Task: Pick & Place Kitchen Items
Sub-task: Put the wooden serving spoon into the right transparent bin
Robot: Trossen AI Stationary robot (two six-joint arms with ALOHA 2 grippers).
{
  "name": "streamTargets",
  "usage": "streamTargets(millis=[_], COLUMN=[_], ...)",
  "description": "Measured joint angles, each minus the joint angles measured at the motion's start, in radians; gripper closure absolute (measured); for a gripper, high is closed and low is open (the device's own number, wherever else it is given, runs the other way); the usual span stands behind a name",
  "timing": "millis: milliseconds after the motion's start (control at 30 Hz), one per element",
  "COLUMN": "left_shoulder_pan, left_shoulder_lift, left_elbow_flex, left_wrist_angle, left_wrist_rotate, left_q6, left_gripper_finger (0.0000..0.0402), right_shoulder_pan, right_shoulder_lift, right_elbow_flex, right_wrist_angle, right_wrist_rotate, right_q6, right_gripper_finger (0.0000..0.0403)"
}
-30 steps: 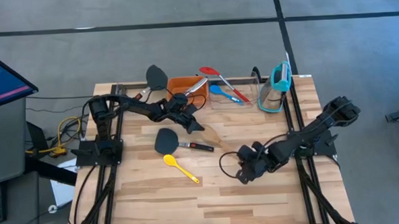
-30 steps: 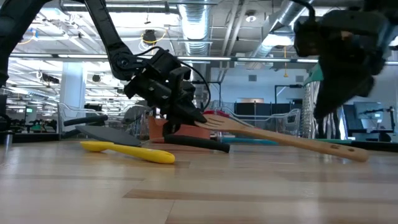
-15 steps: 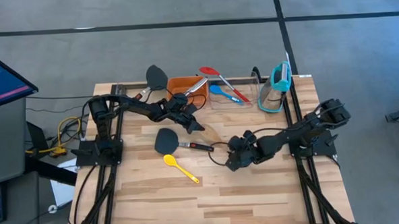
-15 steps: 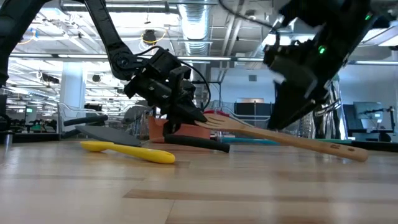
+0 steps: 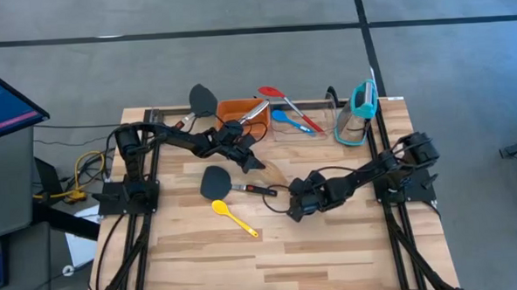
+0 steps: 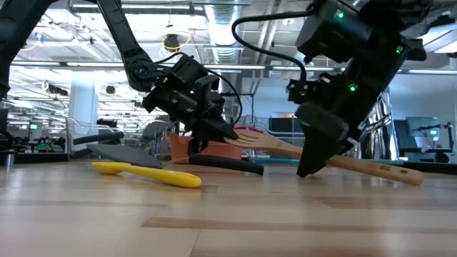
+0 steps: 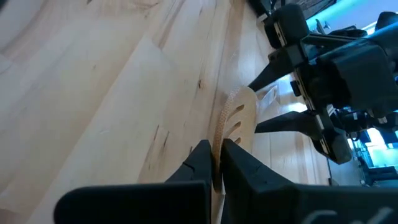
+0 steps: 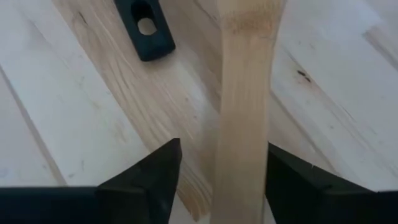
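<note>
The wooden fork is held tilted over the middle of the table, its slotted head pinched between the closed fingers of the left gripper and its handle end resting on the boards. The handle is straddled by the right gripper, whose fingers are half open on either side of it and closing, so a handover or a second grasp is judged to be in preparation and not yet made. Just beside the fork, a black spatula and a yellow spoon lie loose on the wood and are left to be moved. At the table's far edge, the orange bin and the clear bins already hold several utensils, including red and blue spoons; roughly half the work appears done.
</note>
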Motion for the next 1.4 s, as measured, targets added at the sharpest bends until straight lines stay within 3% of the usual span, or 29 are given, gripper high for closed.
streamTargets(millis=[333,1033,1200,1400], left_shoulder_pan=[0.0,0.012,0.039,0.045], left_shoulder_lift=[0.0,-0.013,-0.118,-0.278], left_elbow_flex=[-0.002,-0.002,-0.002,0.006], left_wrist_angle=[-0.013,0.009,0.008,0.035], left_wrist_rotate=[0.015,0.026,0.026,0.013], left_q6=[0.0,0.034,0.036,0.087], left_gripper_finger=[0.0401,0.0392,0.0391,0.0386], right_shoulder_pan=[0.001,0.002,0.0,0.003], right_shoulder_lift=[0.003,0.004,-0.001,-0.027], right_elbow_flex=[0.015,0.021,0.026,0.02], right_wrist_angle=[-0.001,-0.029,-0.019,-0.039], right_wrist_rotate=[0.008,0.019,0.041,-0.02], right_q6=[0.016,-0.003,-0.003,-0.03], right_gripper_finger=[0.0338,0.0338,0.0338,0.0339])
